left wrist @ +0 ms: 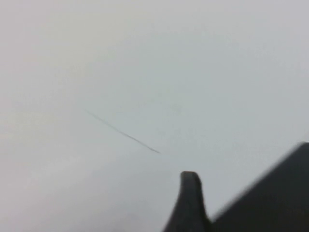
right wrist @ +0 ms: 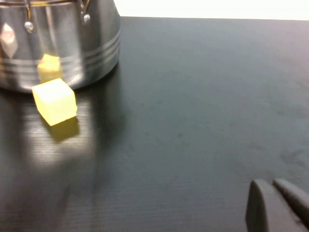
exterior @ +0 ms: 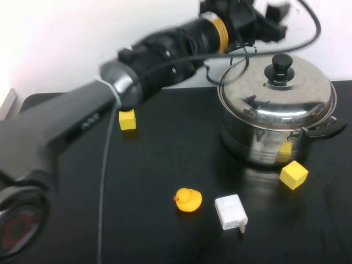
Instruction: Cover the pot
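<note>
Finding the pot standing upright on the counter, wearing the domed lid squarely on its rim, black knob pointing up. Judging the covering as done, since no gap is showing between lid and pot.

Noting the left pincer hanging just behind and above the pot, off the knob and carrying nothing that can be seen; being unable to tell how wide it is standing. Reading that height as clearance, keeping the arm from knocking the lid askew.

Spotting the right pincer low over the counter, well apart from the pot on its right side, drawn narrow and holding nothing, probably parked out of the way.

Seeing a yellow block just beside the pot's near wall, mirroring in the steel. Placing a rubber duck and a white charger nearer the robot than the pot, and a second yellow block well to the pot's left.
</note>
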Robot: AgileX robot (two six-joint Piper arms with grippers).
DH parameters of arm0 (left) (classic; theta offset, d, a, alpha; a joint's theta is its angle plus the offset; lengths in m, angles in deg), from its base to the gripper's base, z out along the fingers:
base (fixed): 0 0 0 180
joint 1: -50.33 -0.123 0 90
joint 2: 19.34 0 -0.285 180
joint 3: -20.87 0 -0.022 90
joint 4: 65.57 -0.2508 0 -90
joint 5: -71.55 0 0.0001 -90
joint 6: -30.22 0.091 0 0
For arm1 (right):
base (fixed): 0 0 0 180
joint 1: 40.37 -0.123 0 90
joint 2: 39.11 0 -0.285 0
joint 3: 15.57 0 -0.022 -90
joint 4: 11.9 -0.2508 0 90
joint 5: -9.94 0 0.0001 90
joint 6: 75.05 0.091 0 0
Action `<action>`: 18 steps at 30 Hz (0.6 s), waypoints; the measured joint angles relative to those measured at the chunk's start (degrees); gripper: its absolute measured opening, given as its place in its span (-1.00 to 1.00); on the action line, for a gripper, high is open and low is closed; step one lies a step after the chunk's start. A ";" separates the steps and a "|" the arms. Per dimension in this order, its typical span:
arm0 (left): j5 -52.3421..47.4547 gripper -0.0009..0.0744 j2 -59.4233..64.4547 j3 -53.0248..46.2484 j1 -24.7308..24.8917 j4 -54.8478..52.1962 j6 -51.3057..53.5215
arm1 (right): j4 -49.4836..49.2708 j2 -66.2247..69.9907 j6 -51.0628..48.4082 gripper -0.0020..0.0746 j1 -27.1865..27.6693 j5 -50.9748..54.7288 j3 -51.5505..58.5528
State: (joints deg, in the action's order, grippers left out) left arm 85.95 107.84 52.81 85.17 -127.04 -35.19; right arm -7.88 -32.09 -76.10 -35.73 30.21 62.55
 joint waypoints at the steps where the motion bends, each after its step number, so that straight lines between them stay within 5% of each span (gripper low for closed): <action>1: -2.30 0.34 -1.33 0.00 0.00 -0.92 0.00 | 0.00 0.00 0.00 -0.95 0.00 0.00 0.00; 6: -15.22 -0.16 -7.42 0.00 0.13 -3.25 0.00 | 0.00 0.00 0.00 -0.95 0.00 0.00 0.00; 10: -27.96 -0.76 -12.77 0.00 1.60 -3.12 0.69 | 0.00 0.00 0.00 -0.95 0.00 0.00 0.00; 18: -51.55 -0.97 -24.05 0.00 8.76 3.30 21.23 | 0.00 0.00 0.00 -0.95 0.00 0.00 0.00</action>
State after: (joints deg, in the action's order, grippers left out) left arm 34.40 83.79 52.81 93.93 -123.75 -13.96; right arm -7.88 -32.09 -76.10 -35.73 30.21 62.55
